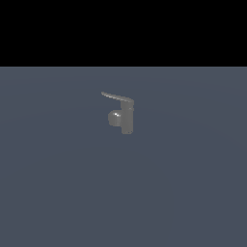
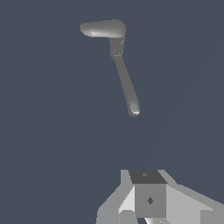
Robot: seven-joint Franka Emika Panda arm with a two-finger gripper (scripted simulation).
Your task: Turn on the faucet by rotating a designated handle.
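One small grey faucet (image 1: 126, 118) stands alone on the flat floor (image 1: 58, 193), its thin curved handle (image 1: 116, 97) pointing toward the exterior view's left above the stubby spout (image 1: 115, 118). Whether the gripper (image 2: 148, 205) is spread, I cannot tell.

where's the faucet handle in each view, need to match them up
Exterior view: the handle is the thin lever atop the faucet, near the middle, pointing to the exterior view's left.
Wrist view: the handle is the broad lever at the top of the faucet, pointing left.
Shared landmark: the spout.
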